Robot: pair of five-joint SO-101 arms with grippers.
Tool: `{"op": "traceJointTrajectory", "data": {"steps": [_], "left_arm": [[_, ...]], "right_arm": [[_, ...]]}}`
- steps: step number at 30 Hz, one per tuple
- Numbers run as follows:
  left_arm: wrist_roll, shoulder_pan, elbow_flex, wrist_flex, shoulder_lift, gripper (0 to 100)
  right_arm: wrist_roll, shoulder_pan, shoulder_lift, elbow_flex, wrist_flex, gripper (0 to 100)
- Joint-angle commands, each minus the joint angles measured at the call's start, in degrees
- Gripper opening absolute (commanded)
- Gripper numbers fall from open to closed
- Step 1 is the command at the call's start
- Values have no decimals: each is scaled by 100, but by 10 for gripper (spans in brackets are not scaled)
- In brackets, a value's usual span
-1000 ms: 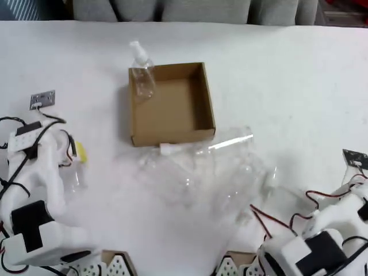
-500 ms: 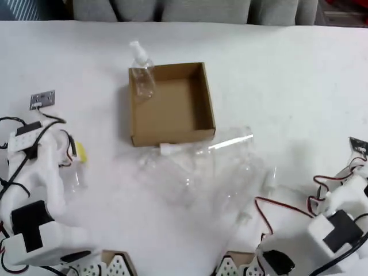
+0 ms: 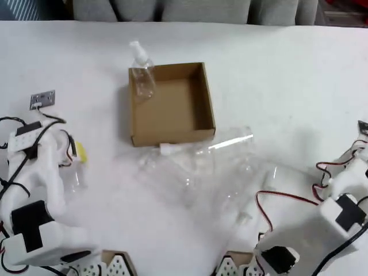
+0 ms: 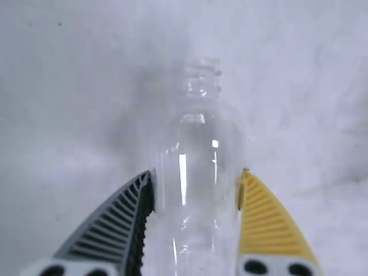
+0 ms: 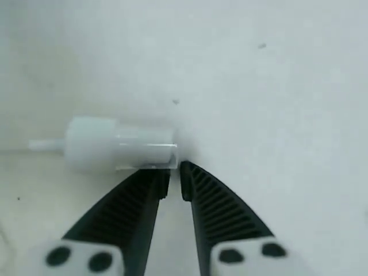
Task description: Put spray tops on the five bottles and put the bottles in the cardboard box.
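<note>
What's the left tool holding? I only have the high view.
Observer: A clear bottle with a bare threaded neck and no spray top. The left tool grips its sides.
Operator: And the right tool?
Observer: The right tool is nearly shut, and I can see nothing between its fingers.
Operator: Any top near it?
Observer: Yes, a white spray top lies on the table just beyond its fingertips.
</note>
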Motion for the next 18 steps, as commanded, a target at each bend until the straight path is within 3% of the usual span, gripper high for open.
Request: {"op": "traceJointTrajectory", "data": {"steps": [1, 14, 18], "left_arm": [[-70, 13, -18, -193, -66, 22], [-70, 13, -18, -193, -66, 22], [-70, 13, -18, -193, -66, 22]], "right_arm": [[-369, -215, 224, -774, -40, 17], [-1284, -725, 1464, -2760, 4, 18], [-1635, -1042, 1684, -3385, 541, 18]]}}
